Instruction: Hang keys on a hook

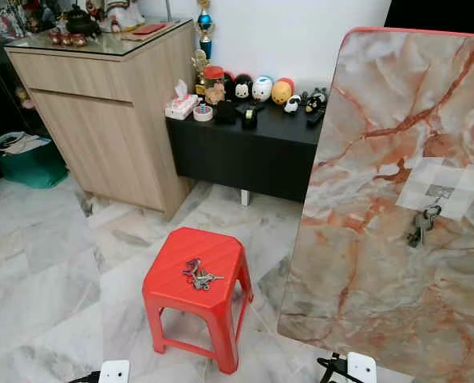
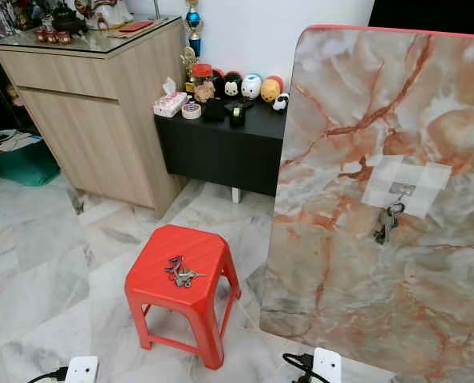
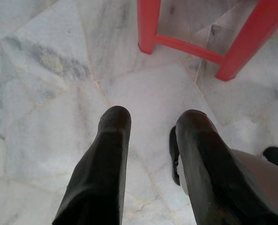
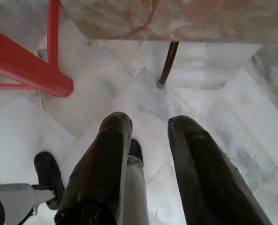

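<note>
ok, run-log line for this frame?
keys: loose on red stool | hook: holds another bunch | left gripper: open, low | right gripper: open, low

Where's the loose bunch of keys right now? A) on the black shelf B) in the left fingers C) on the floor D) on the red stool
D: the keys lie on the seat of the red stool, both grippers hanging empty over the floor.

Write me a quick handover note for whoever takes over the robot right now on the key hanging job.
Left gripper: open, empty, hanging low over the marble floor by the red stool.
Right gripper: open, empty, low beside the marble-patterned board.
One key bunch lies on the stool seat.
Another set of keys already hangs on the taped hook on the board.
Left: pick up the stool's bunch and hang it on the hook.
</note>
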Robot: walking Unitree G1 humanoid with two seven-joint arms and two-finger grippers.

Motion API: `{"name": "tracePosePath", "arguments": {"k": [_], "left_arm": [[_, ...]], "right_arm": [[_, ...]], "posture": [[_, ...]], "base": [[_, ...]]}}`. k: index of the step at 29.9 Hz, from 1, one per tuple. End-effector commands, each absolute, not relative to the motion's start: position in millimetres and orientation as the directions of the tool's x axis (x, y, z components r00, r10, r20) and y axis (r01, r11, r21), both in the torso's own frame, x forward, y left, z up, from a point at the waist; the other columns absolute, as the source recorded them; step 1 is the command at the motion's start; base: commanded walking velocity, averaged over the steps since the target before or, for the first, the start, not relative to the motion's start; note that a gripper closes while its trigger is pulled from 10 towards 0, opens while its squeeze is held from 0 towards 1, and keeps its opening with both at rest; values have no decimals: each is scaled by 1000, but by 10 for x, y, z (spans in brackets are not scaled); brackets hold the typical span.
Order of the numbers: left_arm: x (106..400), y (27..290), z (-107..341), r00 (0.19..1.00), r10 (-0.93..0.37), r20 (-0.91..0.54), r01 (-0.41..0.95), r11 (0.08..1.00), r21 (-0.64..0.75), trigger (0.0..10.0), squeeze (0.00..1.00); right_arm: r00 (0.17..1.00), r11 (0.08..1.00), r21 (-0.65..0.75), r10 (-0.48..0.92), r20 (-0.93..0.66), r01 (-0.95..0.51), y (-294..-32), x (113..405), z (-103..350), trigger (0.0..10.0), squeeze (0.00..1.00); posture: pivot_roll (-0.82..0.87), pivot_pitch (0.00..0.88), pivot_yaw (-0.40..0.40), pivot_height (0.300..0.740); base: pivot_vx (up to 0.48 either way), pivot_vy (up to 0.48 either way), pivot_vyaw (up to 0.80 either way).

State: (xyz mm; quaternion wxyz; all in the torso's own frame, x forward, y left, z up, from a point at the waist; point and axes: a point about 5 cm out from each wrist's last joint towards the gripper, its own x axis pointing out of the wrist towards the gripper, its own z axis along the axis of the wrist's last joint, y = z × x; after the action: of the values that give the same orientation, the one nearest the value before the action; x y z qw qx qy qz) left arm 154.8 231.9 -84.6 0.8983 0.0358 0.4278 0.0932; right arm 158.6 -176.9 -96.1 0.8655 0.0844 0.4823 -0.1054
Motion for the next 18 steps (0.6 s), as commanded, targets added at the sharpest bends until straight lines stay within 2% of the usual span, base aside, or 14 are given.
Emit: {"name": "tracePosePath", "arguments": {"k": [1,7,11,18], "left_arm": [[1558,2321,-844,614,195,-765,-148,980,131,10000,0],[1569,2327,-839,614,201,-763,-158,979,131,10000,0],[1576,2327,-836,615,203,-762,-160,978,132,10000,0],[1583,2323,-835,616,199,-762,-158,979,127,10000,0]], "right_arm": [[520,965,45,-99,-849,257,-1775,1624,-946,10000,0],[517,956,47,-116,-848,291,-1817,1635,-939,10000,0],[523,971,40,-91,-848,235,-1788,1664,-931,10000,0],[528,967,59,-85,-845,250,-1744,1700,-920,10000,0]], "posture": [[-26,0,7,740],[-21,0,7,740],[-21,0,9,740],[-17,0,10,740]], "base": [[0,0,0],[0,0,0],[0,0,0],[0,0,0]]}}
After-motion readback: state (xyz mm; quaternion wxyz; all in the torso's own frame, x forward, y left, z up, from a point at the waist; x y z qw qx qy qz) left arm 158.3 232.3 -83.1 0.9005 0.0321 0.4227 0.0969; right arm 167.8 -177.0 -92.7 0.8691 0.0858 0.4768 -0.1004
